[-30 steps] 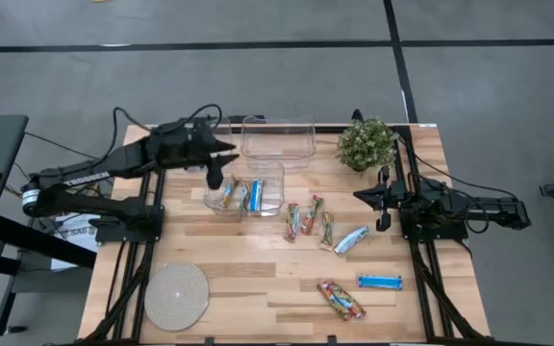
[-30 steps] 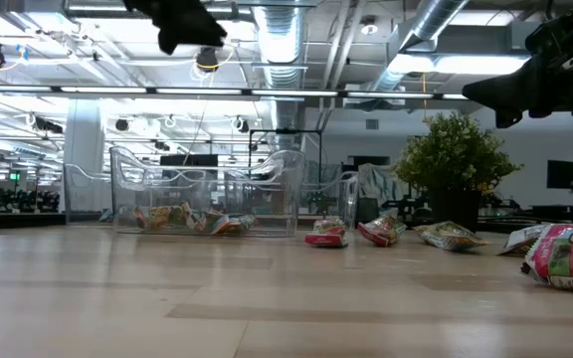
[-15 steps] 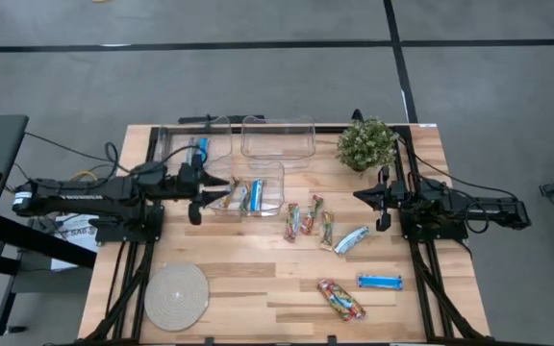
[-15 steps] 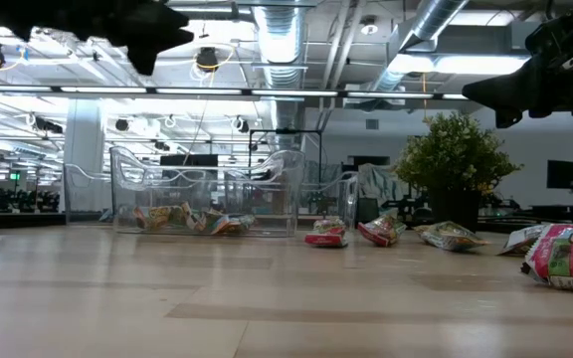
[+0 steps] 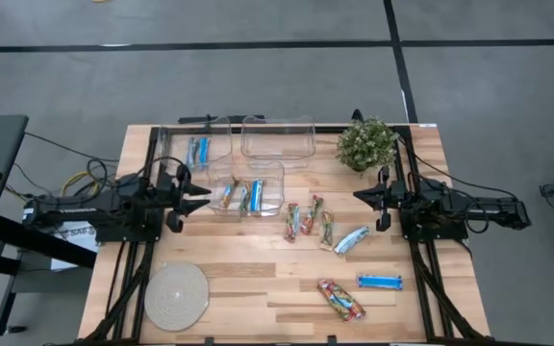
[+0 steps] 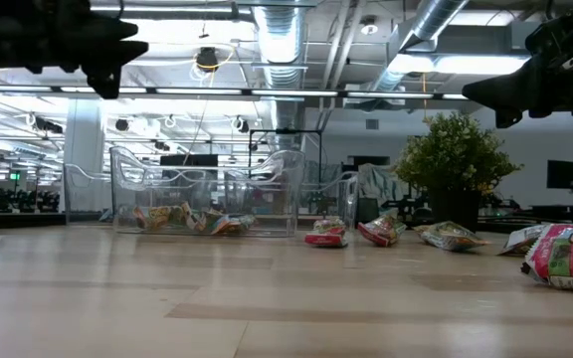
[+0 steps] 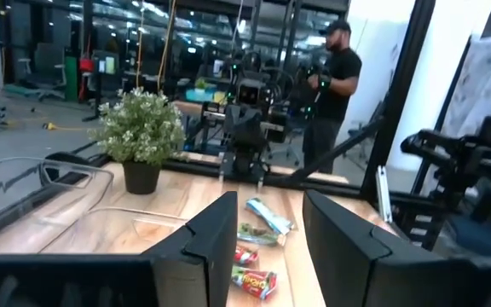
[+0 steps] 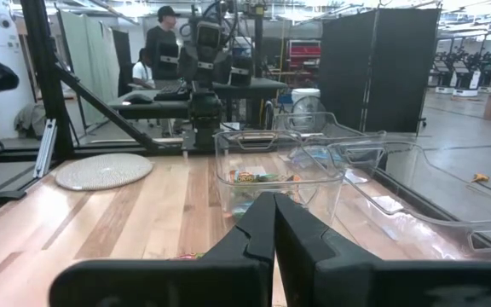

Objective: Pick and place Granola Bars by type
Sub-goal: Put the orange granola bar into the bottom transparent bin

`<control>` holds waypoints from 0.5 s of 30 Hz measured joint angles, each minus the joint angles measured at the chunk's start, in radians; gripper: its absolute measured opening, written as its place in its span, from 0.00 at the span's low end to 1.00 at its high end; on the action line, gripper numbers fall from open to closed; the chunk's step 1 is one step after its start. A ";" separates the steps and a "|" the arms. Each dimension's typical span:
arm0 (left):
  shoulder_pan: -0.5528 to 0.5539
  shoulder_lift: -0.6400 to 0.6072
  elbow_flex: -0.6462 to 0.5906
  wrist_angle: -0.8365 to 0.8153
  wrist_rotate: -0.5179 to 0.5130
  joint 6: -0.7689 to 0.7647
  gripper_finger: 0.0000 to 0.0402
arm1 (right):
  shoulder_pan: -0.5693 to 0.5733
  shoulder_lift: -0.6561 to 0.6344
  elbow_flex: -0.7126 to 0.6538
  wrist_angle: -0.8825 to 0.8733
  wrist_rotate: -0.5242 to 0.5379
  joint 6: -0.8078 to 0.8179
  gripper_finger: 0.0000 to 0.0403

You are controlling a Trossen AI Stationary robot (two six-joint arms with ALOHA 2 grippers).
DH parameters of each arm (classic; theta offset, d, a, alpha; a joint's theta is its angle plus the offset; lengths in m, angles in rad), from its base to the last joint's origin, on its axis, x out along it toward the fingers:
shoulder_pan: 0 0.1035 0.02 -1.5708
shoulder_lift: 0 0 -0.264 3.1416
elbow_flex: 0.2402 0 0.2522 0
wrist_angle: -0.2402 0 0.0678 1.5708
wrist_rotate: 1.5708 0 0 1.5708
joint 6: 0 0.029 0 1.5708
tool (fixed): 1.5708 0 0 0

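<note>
Granola bars lie in two clear bins: blue ones in the far-left bin (image 5: 196, 150), mixed ones in the middle bin (image 5: 247, 193). Loose on the table are multicoloured bars (image 5: 292, 220) (image 5: 327, 231) (image 5: 341, 300), a silvery-blue bar (image 5: 351, 239) and a bright blue bar (image 5: 380, 281). My left gripper (image 5: 187, 192) (image 7: 267, 247) is open and holds nothing; it hovers left of the middle bin. My right gripper (image 5: 380, 198) (image 8: 273, 228) is shut and empty, raised over the table's right side near the plant.
A third clear bin (image 5: 277, 138) stands at the far edge with nothing in it. A potted plant (image 5: 365, 144) stands at the far right. A round pale disc (image 5: 176, 295) lies near the left front corner. People stand beyond the table (image 7: 335, 68).
My left arm has drawn back from above the bins toward the table's left edge, uncovering the far-left bin. Its gripper now sits left of the middle bin. The bars and the right arm have stayed put.
</note>
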 joint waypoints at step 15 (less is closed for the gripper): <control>0.000 -0.231 -0.123 -0.012 0.059 0.060 0.32 | 0.000 0.000 0.000 0.000 0.000 0.000 0.00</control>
